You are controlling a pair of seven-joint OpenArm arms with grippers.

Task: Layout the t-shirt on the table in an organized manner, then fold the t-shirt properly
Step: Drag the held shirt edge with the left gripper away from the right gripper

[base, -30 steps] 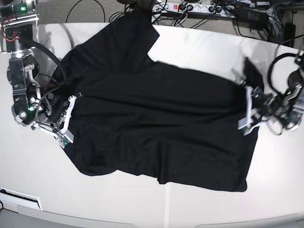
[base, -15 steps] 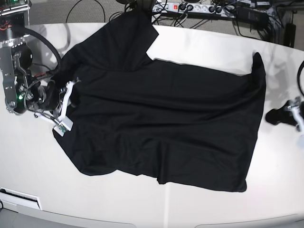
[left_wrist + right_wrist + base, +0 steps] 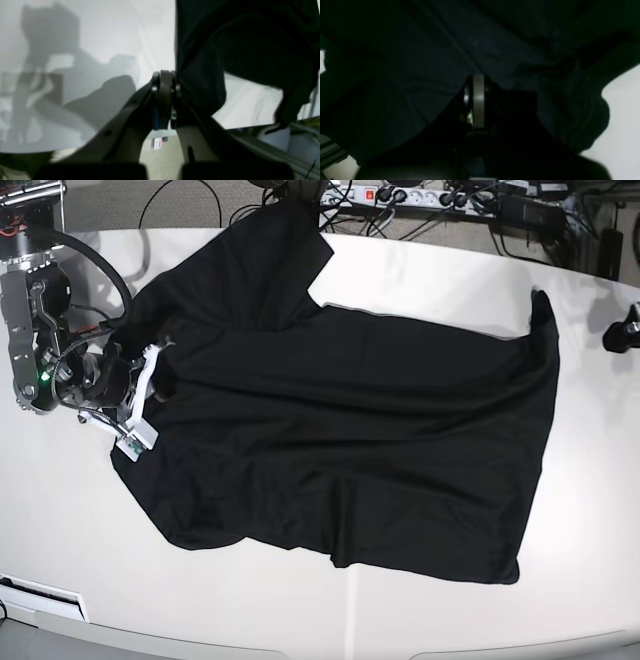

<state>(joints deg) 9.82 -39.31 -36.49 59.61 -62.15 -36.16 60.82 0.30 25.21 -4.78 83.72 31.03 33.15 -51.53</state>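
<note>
**Cables and power gear behind the far edge**

A white power strip (image 3: 385, 196) with a red switch lies on the grey floor along the top of the base view, several dark plugs seated in it. Just to its right sits a black power adapter (image 3: 527, 212), tangled among black cables (image 3: 455, 202). A thin loop of dark cable (image 3: 185, 198) curls on the floor farther left. In the left wrist view a small red-and-white label (image 3: 157, 143) shows on the beige floor (image 3: 162, 155), too blurred to read
</note>
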